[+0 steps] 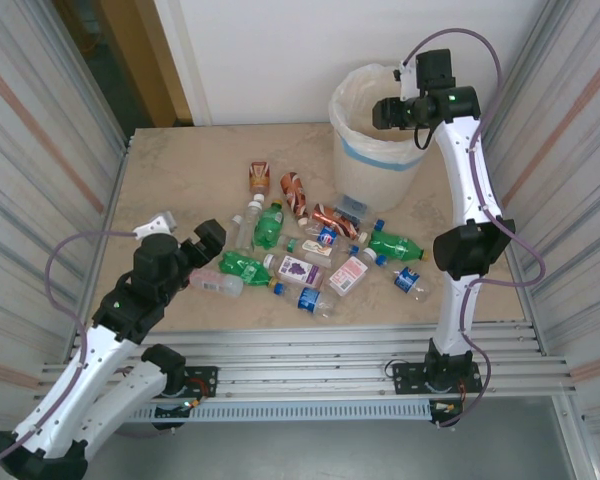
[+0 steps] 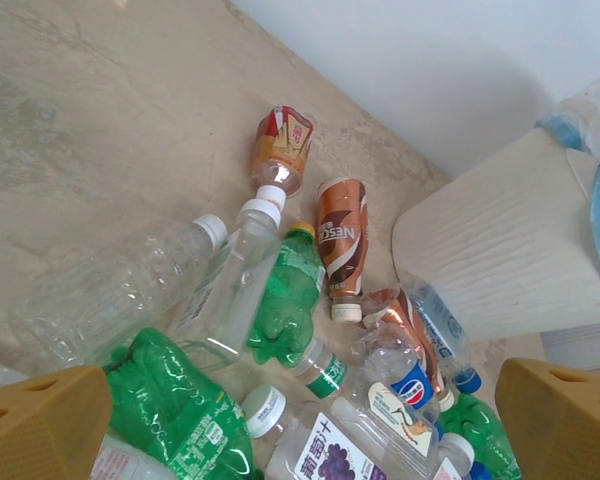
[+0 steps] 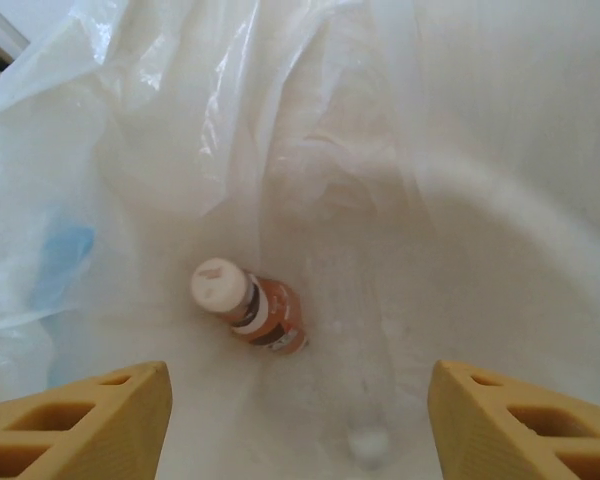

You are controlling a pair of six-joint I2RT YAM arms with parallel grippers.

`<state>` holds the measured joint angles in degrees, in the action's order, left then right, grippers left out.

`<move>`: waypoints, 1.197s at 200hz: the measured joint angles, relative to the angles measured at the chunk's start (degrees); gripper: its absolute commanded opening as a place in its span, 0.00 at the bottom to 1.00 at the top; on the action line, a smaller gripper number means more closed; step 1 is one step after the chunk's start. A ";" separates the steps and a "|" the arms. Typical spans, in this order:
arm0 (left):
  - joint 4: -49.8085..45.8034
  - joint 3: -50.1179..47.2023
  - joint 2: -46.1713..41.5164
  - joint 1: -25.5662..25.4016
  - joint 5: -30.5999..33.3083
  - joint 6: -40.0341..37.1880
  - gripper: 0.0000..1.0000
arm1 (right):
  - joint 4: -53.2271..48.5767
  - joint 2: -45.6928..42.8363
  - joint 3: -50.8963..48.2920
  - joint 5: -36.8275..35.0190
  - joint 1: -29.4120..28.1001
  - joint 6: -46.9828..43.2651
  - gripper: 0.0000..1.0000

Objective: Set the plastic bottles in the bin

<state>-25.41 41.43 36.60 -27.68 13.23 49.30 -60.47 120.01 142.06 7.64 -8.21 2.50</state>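
In the bin: a brown bottle (image 3: pixel 263 312) with a white cap and a clear bottle (image 3: pixel 352 340) lie at the bottom of the bin (image 1: pixel 380 165).
My right gripper (image 3: pixel 300 420): above the bin, jaws spread, holding nothing.
My left gripper (image 2: pixel 300 425): jaws wide apart, empty, above the pile.
Left to do: many plastic bottles (image 1: pixel 310 255) lie on the table (image 1: pixel 180 170) near the bin; I judge most work remains.

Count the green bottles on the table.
3. The far green bottle lies mid-pile; the near green bottle lies at the pile's left edge; the right green bottle lies in front of the bin. The pile may hide more.
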 measured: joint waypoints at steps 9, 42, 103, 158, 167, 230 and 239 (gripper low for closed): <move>-0.59 0.02 -0.17 0.00 0.24 0.22 0.99 | -0.02 0.00 0.39 -0.11 0.00 0.02 0.74; -3.52 0.00 -0.31 0.00 1.44 1.73 0.98 | 0.28 -0.04 2.36 -0.20 0.00 0.02 0.81; -12.00 0.02 -0.11 0.00 3.85 6.86 0.99 | 0.90 -2.93 1.66 -0.81 -0.74 0.00 0.95; -14.14 -3.30 1.20 0.00 4.87 11.28 0.98 | 1.81 -9.64 -2.25 -5.81 -5.79 -0.72 0.98; -14.21 -3.76 1.86 0.00 4.87 11.78 0.98 | 1.88 -10.51 -3.06 -6.69 -6.43 -0.83 0.98; -13.51 -5.73 8.85 0.00 4.81 14.60 0.96 | 4.02 -20.50 -18.80 -11.78 -8.63 0.48 0.98; -13.18 -6.25 9.73 0.22 4.68 15.15 0.95 | 4.94 -22.62 -22.12 -11.93 -8.68 1.11 0.98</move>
<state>-38.59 35.18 46.33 -27.46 17.91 64.45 -55.53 97.38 119.94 -4.29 -16.88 3.62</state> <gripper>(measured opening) 0.958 0.980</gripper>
